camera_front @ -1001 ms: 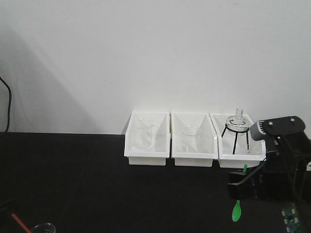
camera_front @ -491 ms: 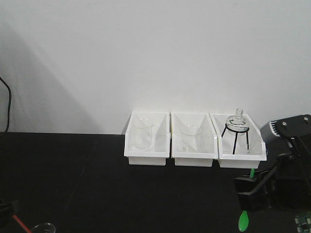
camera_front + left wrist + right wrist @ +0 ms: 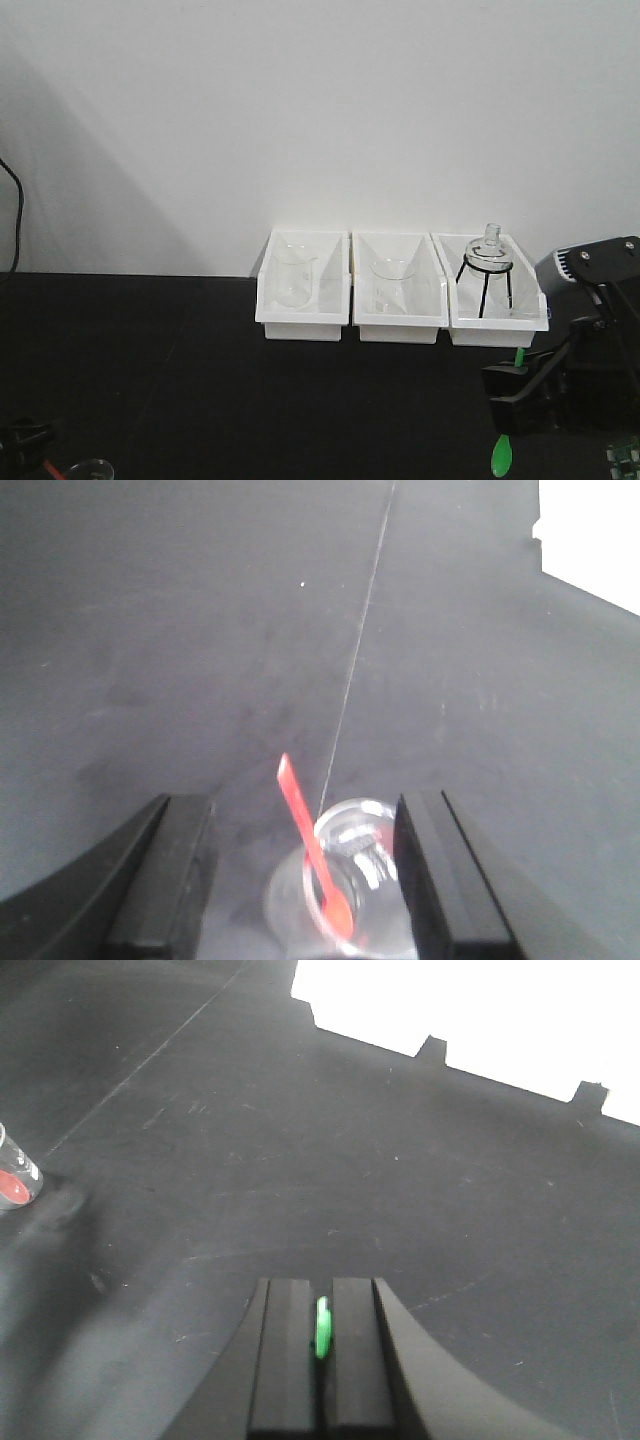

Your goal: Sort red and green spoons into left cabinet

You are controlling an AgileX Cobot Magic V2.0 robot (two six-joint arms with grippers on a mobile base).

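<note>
- Well, the green spoon hangs bowl-down from the right gripper. Its jaws are closed on the thin handle, above the black table in front of the white bins.
- And the hold itself?
- The right wrist view shows only a sliver of green pinched between the jaws. The hold looks narrow, so a quick swing could let the spoon pivot, slip out and drop.
- What about the red spoon?
- It leans in a glass beaker, handle up. The left gripper is spread wide, its jaws by the spoon's handle and still short of the beaker, holding nothing.
- So closing farther in is risky.
- Probably. The jaws line up with the handle, still short of the glass. If they shut farther in, they could clamp or tip the beaker instead of taking the spoon.
- And the cabinet?
- I can't tell from these views where it is, so the route to it cannot be judged. Both arms heading there might crowd each other.
</note>
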